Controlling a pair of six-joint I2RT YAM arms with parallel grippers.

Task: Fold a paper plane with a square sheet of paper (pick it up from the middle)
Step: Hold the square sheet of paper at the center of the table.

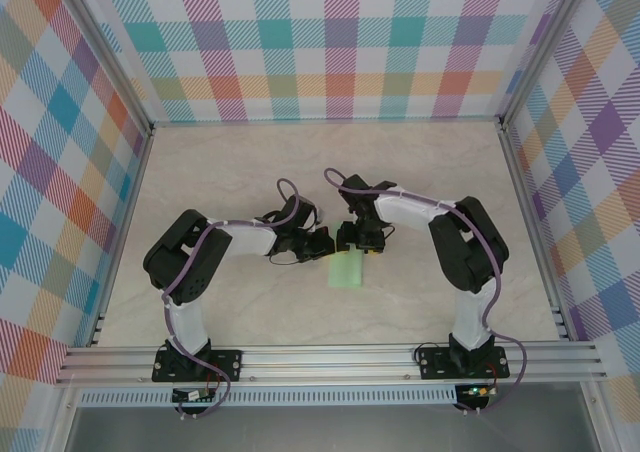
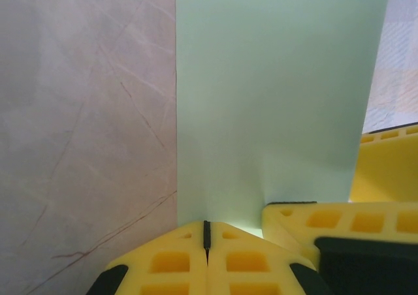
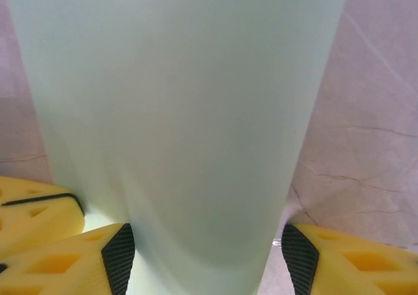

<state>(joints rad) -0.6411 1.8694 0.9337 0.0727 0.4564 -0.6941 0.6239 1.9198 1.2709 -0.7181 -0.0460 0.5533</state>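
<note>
My left tool (image 2: 206,233) is pinched closed on one edge of the sheet of paper (image 1: 347,270), anchoring it mid-table (image 1: 250,172). My right tool (image 3: 208,246) stands wide, its fingers straddling the bowed sheet, likely ready to grip for a fold.

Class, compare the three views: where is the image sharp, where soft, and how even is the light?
Top external: even light, sharp, no glare. Left wrist: table veins crisp, the square sheet of paper smooth and featureless. Right wrist: the close sheet looks soft, gently shaded lower down.
</note>
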